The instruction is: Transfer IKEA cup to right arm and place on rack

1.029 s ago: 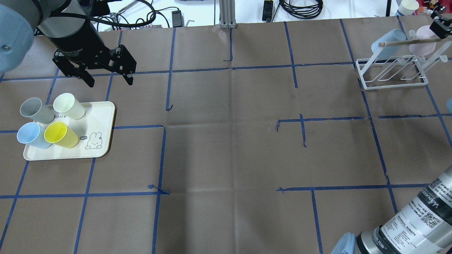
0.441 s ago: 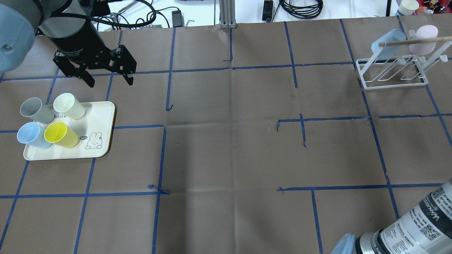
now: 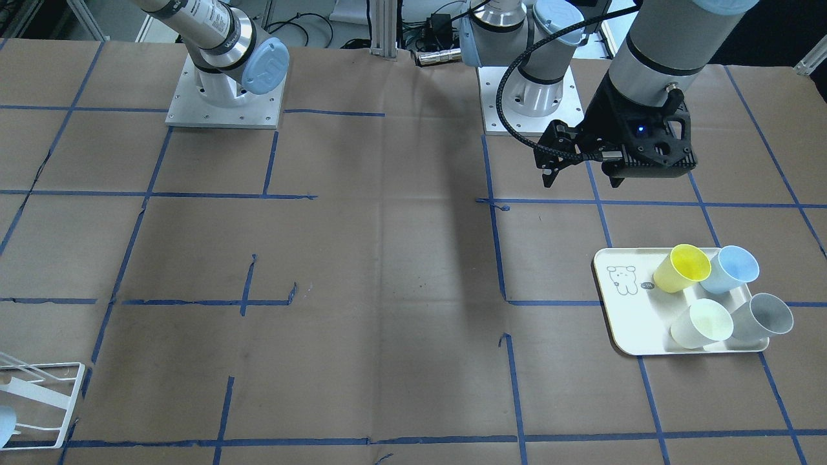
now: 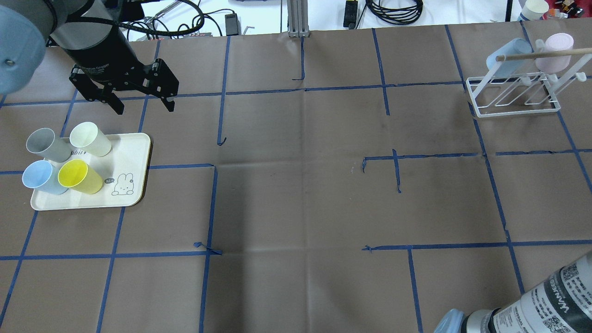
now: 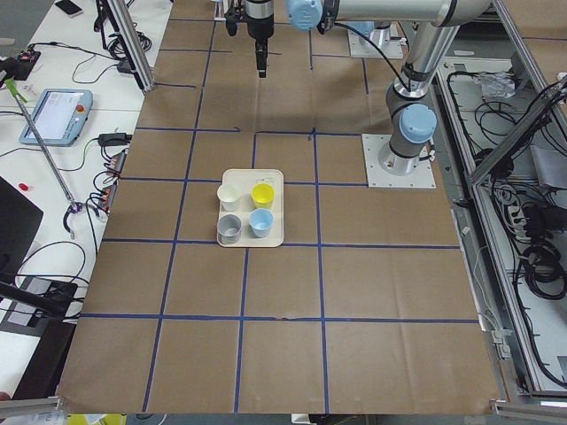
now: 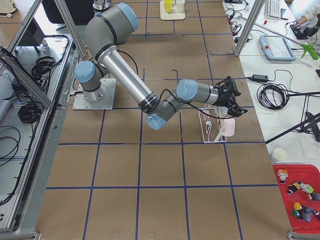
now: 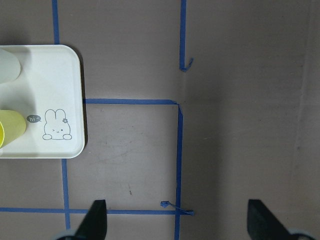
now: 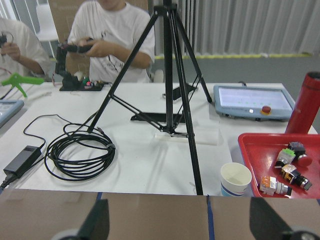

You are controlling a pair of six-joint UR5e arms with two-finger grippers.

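Four cups stand on the cream tray (image 4: 134,152): grey (image 4: 41,143), cream (image 4: 90,138), blue (image 4: 39,178) and yellow (image 4: 78,176). My left gripper (image 4: 145,109) is open and empty, hovering above the table just beyond the tray's far right corner; it also shows in the front view (image 3: 581,183). The white wire rack (image 4: 513,108) stands at the far right and holds a pale blue cup (image 4: 508,52) and a pink cup (image 4: 557,46). My right gripper (image 6: 232,102) is above the rack. Its wrist view shows its fingers (image 8: 97,220) wide apart and empty.
A wooden stick (image 4: 541,54) lies across the rack's top. A paper cup (image 8: 236,180), a red parts tray (image 8: 272,150), a tripod (image 8: 170,75) and coiled cable (image 8: 80,152) are on the white bench beyond the table edge. People stand behind it.
The right gripper, seen at the overhead view's top right edge beside the pink cup, has left that view. The right forearm has slid toward the bottom right corner. The left gripper has not moved.
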